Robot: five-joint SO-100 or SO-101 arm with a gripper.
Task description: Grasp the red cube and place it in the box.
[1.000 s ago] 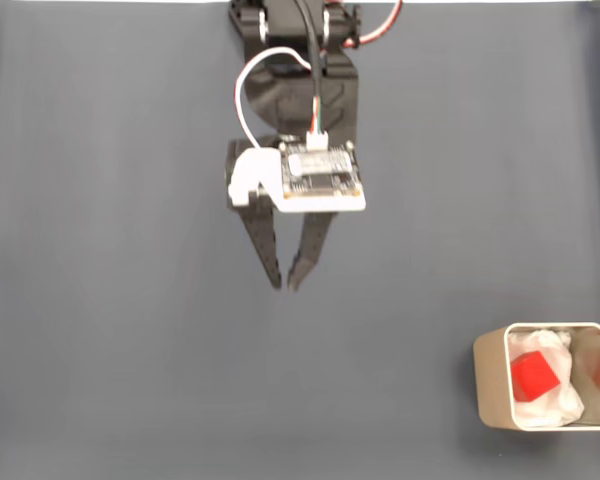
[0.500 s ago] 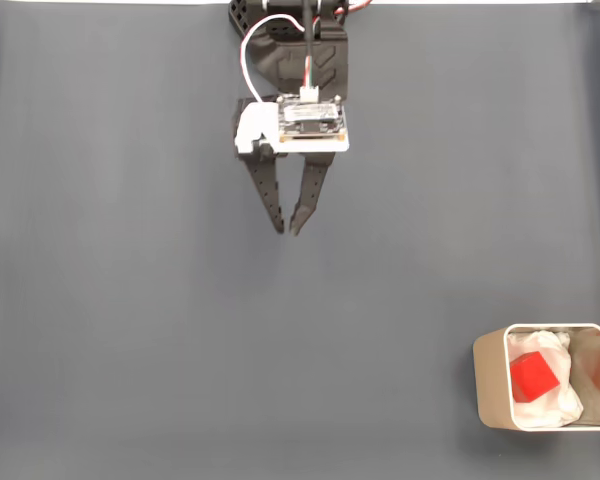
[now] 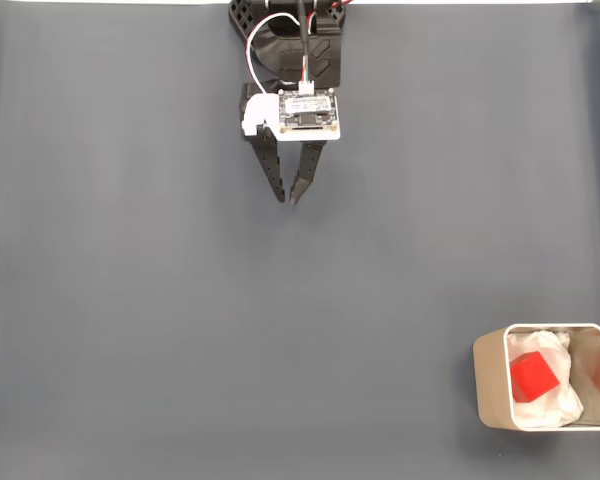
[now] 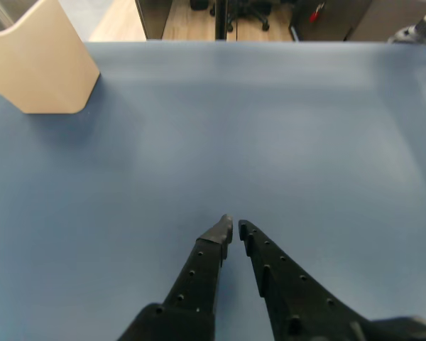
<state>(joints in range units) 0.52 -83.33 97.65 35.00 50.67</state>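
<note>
The small matte red cube (image 3: pixel 532 377) sits inside the beige round-cornered box (image 3: pixel 490 380), at about four o'clock and well apart from the black two-finger gripper (image 3: pixel 287 200), whose tips are nearly together and empty.

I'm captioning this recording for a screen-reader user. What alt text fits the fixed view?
Seen from above, a red cube sits on white lining inside a beige box at the lower right of a dark grey table. The arm's black gripper is at the top centre, far from the box, fingertips nearly together and holding nothing.
</note>
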